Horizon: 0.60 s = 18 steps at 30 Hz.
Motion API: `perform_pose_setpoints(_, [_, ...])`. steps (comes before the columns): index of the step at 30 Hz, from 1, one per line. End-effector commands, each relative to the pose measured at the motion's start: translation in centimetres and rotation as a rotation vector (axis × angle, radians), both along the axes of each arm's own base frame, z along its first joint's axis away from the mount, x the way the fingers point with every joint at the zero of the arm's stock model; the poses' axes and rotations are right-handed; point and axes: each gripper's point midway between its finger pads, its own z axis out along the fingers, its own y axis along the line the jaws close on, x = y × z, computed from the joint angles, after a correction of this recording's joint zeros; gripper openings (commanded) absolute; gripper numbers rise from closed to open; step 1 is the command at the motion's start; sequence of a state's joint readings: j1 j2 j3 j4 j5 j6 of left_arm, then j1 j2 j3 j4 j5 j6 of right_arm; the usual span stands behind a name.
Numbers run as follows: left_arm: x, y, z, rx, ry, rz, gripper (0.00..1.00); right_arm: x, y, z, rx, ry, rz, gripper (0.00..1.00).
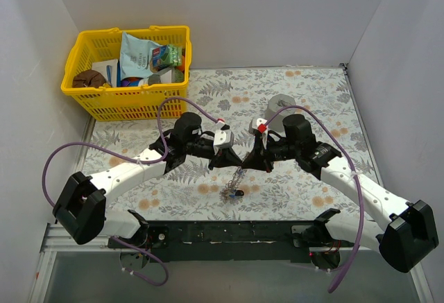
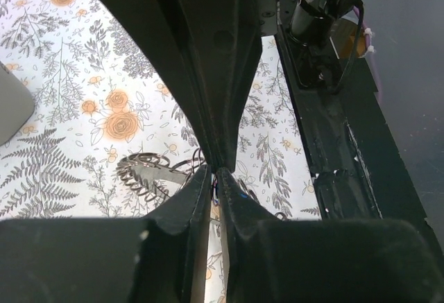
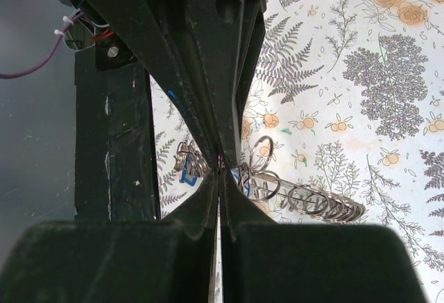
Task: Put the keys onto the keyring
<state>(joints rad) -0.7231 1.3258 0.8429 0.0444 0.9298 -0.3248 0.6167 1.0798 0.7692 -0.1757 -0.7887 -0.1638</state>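
My two grippers meet tip to tip above the middle of the floral mat. The left gripper (image 1: 232, 156) and the right gripper (image 1: 248, 157) are both shut on the keyring (image 1: 236, 178), a chain of silvery rings that hangs from them above the mat. In the left wrist view my fingers (image 2: 198, 195) pinch thin metal and a bit of blue, and the ring coil (image 2: 142, 172) lies to the left. In the right wrist view the rings (image 3: 316, 201) trail right, and a blue-headed key (image 3: 186, 175) hangs on rings to the left. A small dark cluster (image 1: 232, 193) sits at the chain's lower end.
A grey cylinder (image 1: 281, 102) stands behind the right gripper. A yellow basket (image 1: 83, 53) of packets sits at the back left. White walls close in both sides and the back. The black base rail (image 1: 229, 232) runs along the near edge.
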Motion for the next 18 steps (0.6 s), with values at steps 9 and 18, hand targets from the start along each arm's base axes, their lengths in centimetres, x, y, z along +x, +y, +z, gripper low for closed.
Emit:
perform_pose_setpoints(9, [-0.5, 0.0, 0.0, 0.015, -0.019, -0.044, 0.0, 0.3, 0.6, 2.3, 0.074, -0.08, 0.023, 0.01])
perform_pose_setpoints(18, [-0.6, 0.1, -0.5, 0.038, -0.004, -0.052, 0.0, 0.3, 0.7, 2.6, 0.078, -0.083, 0.026, 0.01])
